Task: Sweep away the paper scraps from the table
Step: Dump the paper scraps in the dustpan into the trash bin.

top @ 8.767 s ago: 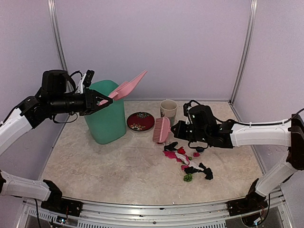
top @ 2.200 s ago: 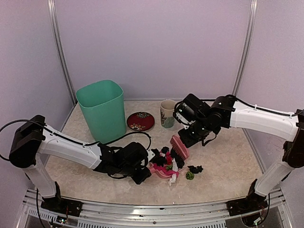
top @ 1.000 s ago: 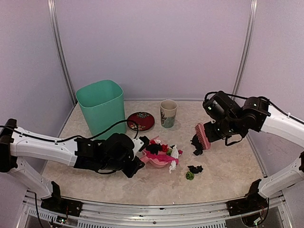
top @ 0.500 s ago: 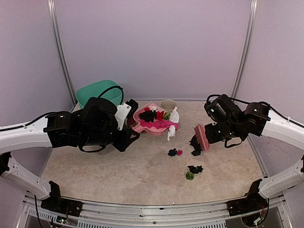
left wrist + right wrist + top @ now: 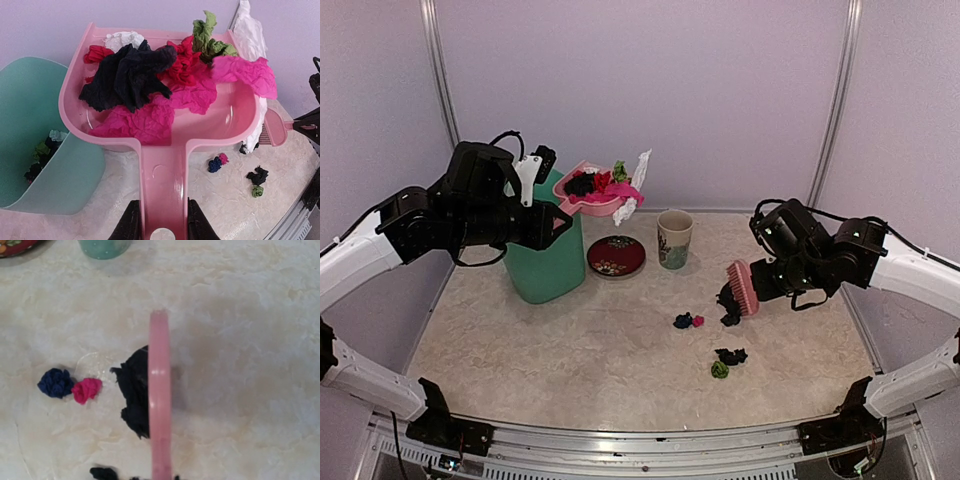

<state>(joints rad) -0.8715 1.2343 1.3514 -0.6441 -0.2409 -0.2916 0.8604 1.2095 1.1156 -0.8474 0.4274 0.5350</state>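
My left gripper [image 5: 553, 212] is shut on the handle of the pink dustpan [image 5: 595, 192] and holds it in the air, at the right rim of the green bin [image 5: 545, 262]. The pan [image 5: 165, 115] carries black, pink, red, green and white paper scraps [image 5: 132, 75]; its handle sits between my fingers [image 5: 131, 225]. My right gripper [image 5: 767, 284] is shut on the pink brush [image 5: 741, 288], which stands on edge on the table [image 5: 570, 340]. A black scrap [image 5: 134, 390] lies against the brush [image 5: 160, 400]. Blue [image 5: 56, 382] and pink [image 5: 87, 390] scraps lie to its left.
A black scrap [image 5: 728, 355] and a green one [image 5: 719, 370] lie nearer the front. A cup [image 5: 673, 238] and a red plate [image 5: 616, 256] stand at the back. The bin [image 5: 30, 140] has some scraps [image 5: 42, 155] inside.
My left arm lifted the loaded dustpan off the table and carried it up and back left to the bin. A blue and a pink scrap stayed behind on the table. The right arm moved to the right.
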